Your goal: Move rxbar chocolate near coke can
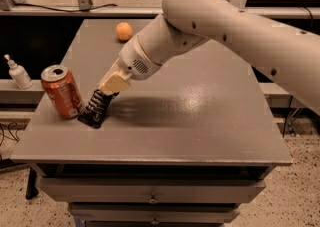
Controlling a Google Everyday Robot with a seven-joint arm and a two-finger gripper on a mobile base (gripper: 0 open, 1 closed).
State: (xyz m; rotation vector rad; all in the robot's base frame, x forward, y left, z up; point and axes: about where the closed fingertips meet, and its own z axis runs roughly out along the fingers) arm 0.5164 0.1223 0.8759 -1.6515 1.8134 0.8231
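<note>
The coke can (61, 92), red-orange with a silver top, stands upright near the table's left edge. The rxbar chocolate (95, 112), a black wrapped bar, is tilted, with its lower end at the table surface just right of the can's base. My gripper (103, 97) reaches down from the upper right and is opening at the bar's upper end. The bar and the can are very close; I cannot tell if they touch.
A small round orange fruit (124, 31) lies at the back of the grey table (200, 121). A white pump bottle (19, 74) stands on a shelf off the table's left side. My arm spans the table's right half. Drawers sit below the front edge.
</note>
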